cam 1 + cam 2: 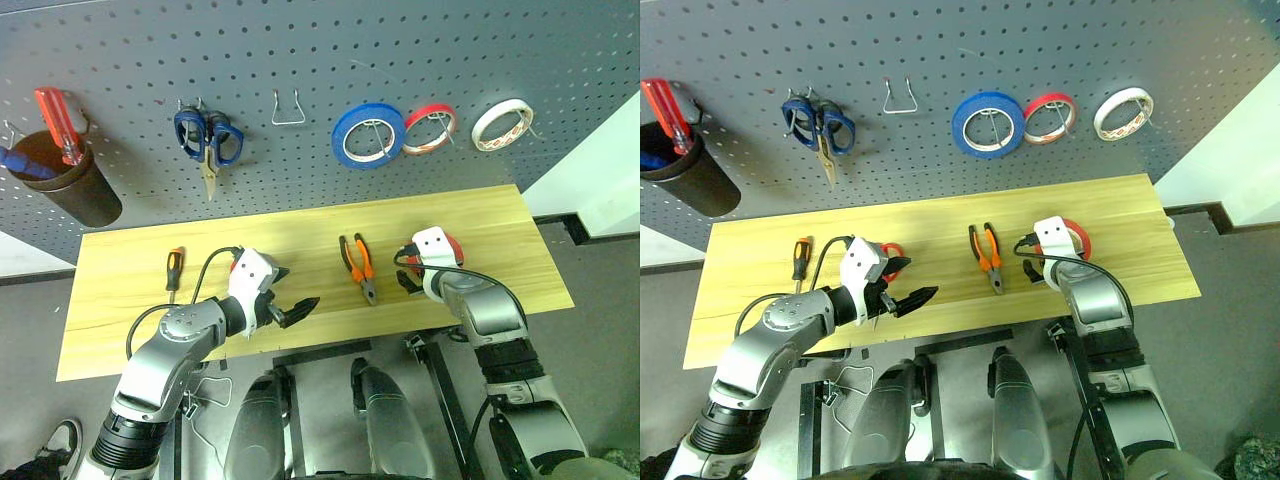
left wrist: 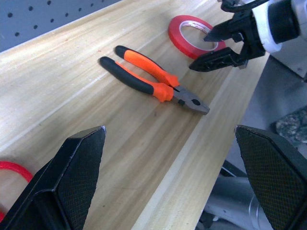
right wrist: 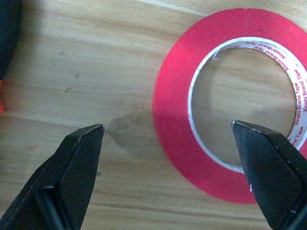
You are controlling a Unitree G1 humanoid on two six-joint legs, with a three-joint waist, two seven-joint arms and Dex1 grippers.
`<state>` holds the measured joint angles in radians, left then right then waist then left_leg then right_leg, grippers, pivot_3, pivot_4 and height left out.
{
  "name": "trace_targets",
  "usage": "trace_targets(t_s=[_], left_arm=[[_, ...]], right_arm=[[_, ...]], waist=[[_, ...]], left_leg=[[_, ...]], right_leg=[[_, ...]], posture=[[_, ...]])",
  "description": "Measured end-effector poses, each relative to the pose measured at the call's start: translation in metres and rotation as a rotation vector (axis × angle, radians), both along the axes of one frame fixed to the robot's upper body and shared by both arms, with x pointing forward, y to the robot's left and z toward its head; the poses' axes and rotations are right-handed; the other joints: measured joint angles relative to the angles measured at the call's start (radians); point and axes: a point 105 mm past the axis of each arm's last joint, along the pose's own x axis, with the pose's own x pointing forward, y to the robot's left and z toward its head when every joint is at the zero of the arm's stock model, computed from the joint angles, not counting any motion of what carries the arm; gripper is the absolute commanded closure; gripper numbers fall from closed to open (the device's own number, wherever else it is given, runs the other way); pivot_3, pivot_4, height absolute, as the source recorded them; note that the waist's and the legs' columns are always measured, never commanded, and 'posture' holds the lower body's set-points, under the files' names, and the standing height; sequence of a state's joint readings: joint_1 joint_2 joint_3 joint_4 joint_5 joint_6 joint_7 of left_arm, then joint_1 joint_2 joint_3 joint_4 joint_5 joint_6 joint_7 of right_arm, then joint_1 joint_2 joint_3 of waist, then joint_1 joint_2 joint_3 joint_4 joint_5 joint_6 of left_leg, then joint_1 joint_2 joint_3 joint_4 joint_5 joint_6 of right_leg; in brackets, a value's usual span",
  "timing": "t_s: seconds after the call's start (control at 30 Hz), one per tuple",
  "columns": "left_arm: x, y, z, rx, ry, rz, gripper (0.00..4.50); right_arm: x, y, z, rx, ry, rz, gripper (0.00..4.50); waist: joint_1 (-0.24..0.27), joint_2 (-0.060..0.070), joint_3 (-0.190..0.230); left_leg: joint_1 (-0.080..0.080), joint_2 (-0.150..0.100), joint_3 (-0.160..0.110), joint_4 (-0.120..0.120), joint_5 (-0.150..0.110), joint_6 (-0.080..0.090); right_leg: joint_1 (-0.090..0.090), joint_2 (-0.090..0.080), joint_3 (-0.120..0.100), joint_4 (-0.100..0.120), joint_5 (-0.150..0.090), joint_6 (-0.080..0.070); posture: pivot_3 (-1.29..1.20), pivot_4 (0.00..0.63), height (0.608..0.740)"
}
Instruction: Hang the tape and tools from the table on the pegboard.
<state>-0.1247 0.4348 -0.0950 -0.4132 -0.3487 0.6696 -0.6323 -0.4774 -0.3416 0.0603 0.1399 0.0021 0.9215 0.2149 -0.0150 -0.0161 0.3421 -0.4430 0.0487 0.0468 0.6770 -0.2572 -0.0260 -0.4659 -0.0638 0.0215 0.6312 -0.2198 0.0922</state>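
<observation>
The wide red tape [image 3: 172,110] lies flat on the light wood table [image 1: 130,340], right of centre. My right gripper [image 1: 404,268] hovers open just above it, one finger over the roll's hole and the other over bare wood. The orange-and-black pliers [image 1: 358,265] lie mid-table between my arms. My left gripper [image 1: 292,292] is open above the table, pointing toward the pliers. A red loop of the scissors [image 1: 894,262] peeks out beside it; the blades are hidden. The small screwdriver [image 1: 173,268] lies at the left. The pegboard [image 1: 120,60] rises behind.
On the pegboard hang blue-handled scissors [image 1: 208,138], an empty wire hook [image 1: 288,108], a blue roll [image 1: 368,135], a thin red roll [image 1: 430,130] and a white roll [image 1: 502,124]. A dark cup [image 1: 75,185] at the far left holds a red-handled screwdriver.
</observation>
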Motion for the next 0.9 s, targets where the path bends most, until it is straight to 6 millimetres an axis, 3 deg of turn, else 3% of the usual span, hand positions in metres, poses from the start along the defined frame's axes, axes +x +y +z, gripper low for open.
trace_targets(t_s=[0.9], left_arm=[[-0.0057, -0.0002, 0.0057, 0.014, -0.004, -0.020, 0.00]], right_arm=[[-0.0023, 0.0033, -0.0051, 0.052, 0.077, 0.135, 0.05]], waist=[[-0.001, -0.002, 0.005]], left_leg=[[0.000, 0.000, 0.000, 0.000, 0.000, 0.000]], right_leg=[[0.000, 0.000, 0.000, -0.001, -0.001, -0.001]], posture=[[0.07, 0.404, 0.716]])
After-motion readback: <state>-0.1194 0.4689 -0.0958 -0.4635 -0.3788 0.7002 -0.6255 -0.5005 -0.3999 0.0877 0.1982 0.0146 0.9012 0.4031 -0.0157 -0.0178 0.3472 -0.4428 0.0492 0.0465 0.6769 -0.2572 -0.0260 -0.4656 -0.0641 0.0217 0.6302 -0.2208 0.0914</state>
